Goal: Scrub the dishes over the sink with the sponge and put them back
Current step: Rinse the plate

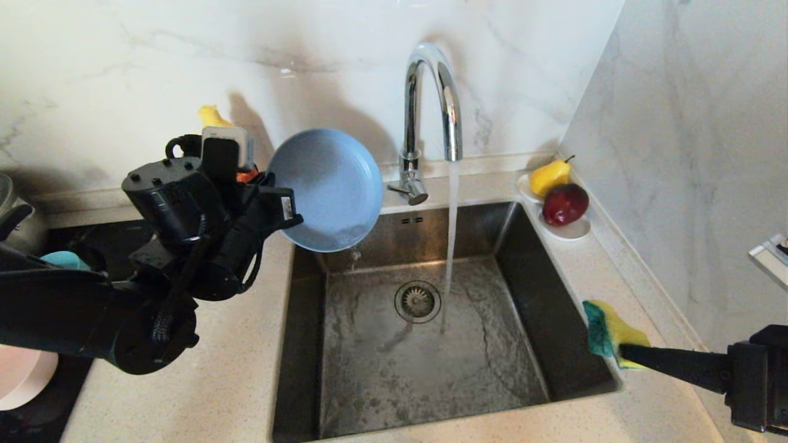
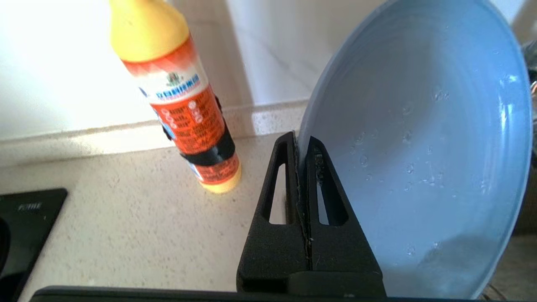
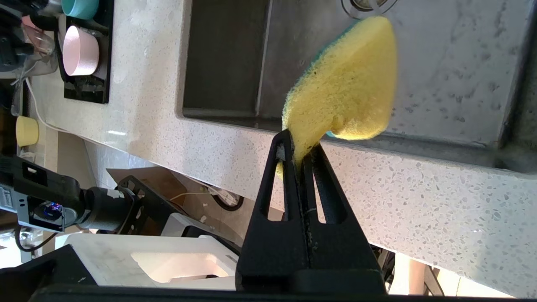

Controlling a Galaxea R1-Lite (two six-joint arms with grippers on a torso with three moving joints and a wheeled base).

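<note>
Fingers of my left gripper pinch the wet, slippery, stiff plate at its rim, nine o'clock of the tap; right gripper squeezes the soft sponge

You have a chrome tap at the far edge, its water running. A pear and apple sit on a white dish, far right. A yellow-capped bottle stands upright on the speckled counter, far left, beside a black hob.
</note>
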